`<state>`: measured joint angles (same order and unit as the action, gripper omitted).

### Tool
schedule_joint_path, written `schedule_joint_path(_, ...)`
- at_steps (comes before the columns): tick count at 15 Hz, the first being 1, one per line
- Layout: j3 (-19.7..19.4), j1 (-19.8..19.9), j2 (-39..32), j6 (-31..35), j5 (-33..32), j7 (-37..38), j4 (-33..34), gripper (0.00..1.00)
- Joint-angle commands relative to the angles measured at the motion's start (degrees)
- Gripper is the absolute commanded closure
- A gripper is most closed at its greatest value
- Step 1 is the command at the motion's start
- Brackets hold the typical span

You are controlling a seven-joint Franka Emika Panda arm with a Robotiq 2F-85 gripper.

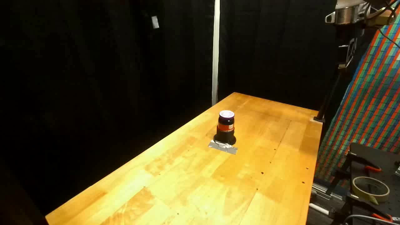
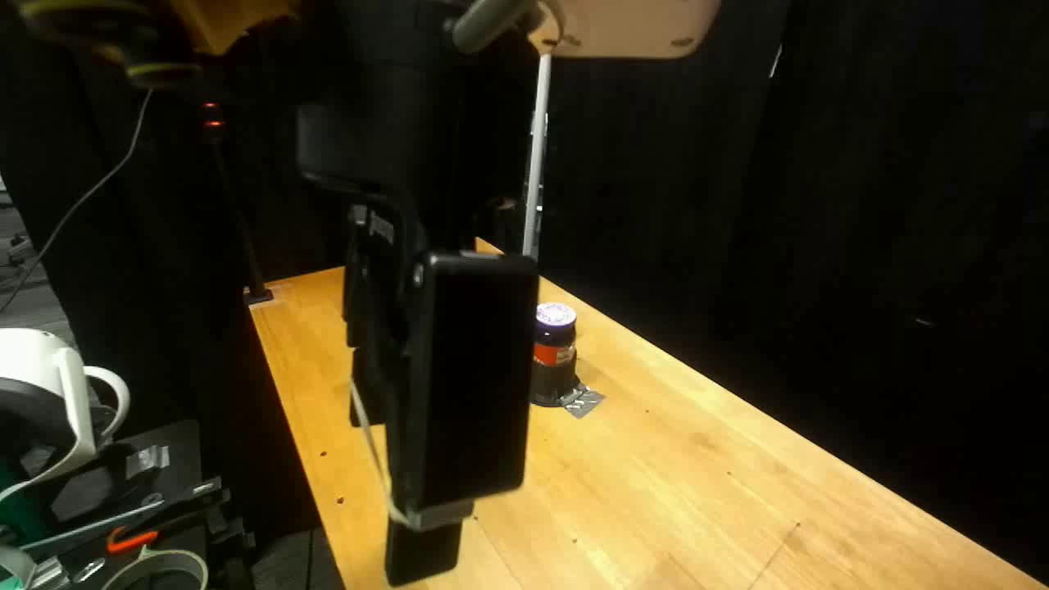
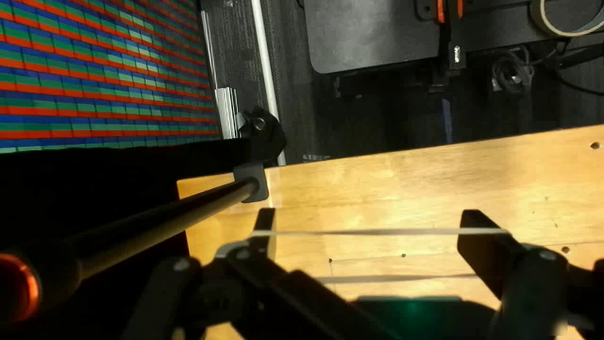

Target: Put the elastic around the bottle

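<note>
Holding elastic [image 3: 391,232]: tool [image 3: 370,222] w/ fingers [image 3: 486,255] spread well apart, elastic looped round them; in wrist view 2 pale strands run straight across the gap.
Tool side-on: dark, a bit blurry, hangs fingers-down up close in an exterior view; nearer fingertip [image 2: 422,557] sticks out below the elastic.
Pole [image 3: 179,216]: dark, slants in at L of wrist view, orange ring [image 3: 32,288] at its near end; foot [image 3: 257,189] sits on a corner of the bench [image 3: 377,189].
Bench: light wood, w/ a few small dark holes.
Bottle [image 1: 226,125]: upright, in or on a black base [image 1: 225,137] (can't tell which) that stands on the bench; whitish lid [image 1: 226,114], orange-red label [image 1: 223,127]. Well apart from tool & elastic. In an exterior view, bottle [image 2: 557,352] partly hidden behind tool.
Tape strip [image 1: 223,147]: silver, flat on the bench, touching the base's edge.
Side table [image 3: 373,38]: dark, just beside the bench; carries a tape roll [image 1: 382,197].
White thing [image 2: 29,352]: rounded, handle-like loops, at L edge of an exterior view; can't ID it.
Cloth [image 3: 104,80]: red, green & blue checks, beyond the bench corner w/ the pole.
White upright [image 1: 216,53]: thin, vert., in bkgd of both exterior views, black curtains [image 1: 109,78] either side.
</note>
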<state>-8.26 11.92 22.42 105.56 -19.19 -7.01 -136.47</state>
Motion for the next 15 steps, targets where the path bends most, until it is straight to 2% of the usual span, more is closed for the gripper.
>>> schedule_joint_path(1, -0.59, -0.69, 0.02, -0.16, -0.19, 0.19, 0.28, 0.00)
schedule_joint_path(5, -0.59, -0.69, 0.11, -0.16, -0.20, 0.19, 0.49, 0.00)
schedule_joint_path(9, -1.29, -3.12, -4.49, 6.44, 5.07, -1.61, 2.26, 0.00)
schedule_joint_path(11, -1.05, -4.85, -8.97, 10.52, 9.59, -2.68, 4.76, 0.00)
schedule_joint_path(15, 0.38, -8.56, -22.11, 15.06, 20.23, -6.81, 14.28, 0.00)
